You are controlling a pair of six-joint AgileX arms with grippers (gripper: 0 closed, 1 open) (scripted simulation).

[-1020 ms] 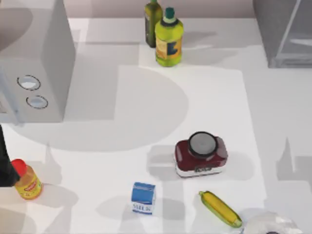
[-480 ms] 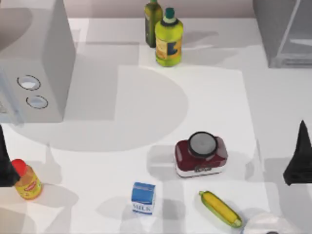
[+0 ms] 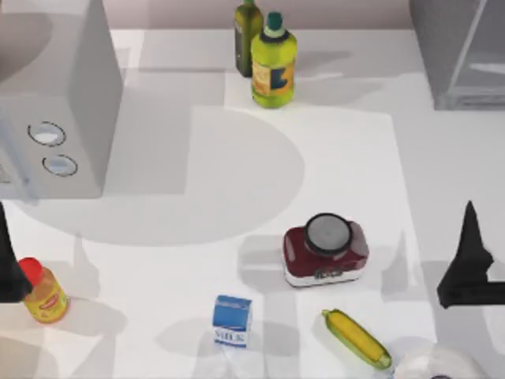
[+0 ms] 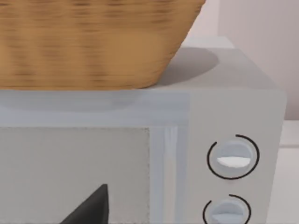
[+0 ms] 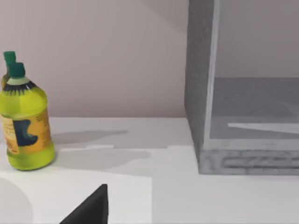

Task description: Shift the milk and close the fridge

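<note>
The milk (image 3: 232, 320) is a small carton with a blue top, standing upright near the table's front edge, left of centre. The fridge (image 3: 461, 51) stands at the back right corner. In the right wrist view the fridge (image 5: 202, 93) shows its grey inside past a pale edge, so it is open. My right gripper (image 3: 470, 230) hangs over the table's right side, pointing away toward the fridge, well right of the milk and apart from it. My left gripper (image 3: 5, 251) sits at the left edge beside a yellow bottle.
A grey box with two round rings (image 3: 55, 103) fills the back left, with a woven basket (image 4: 93, 42) on top. A red jar (image 3: 325, 249), a yellow-green cob (image 3: 357, 338), a yellow red-capped bottle (image 3: 43, 294) and two oil bottles (image 3: 273, 63) stand around.
My right arm has come into the top view from the right edge and moved leftward. The left arm and all objects have stayed put.
</note>
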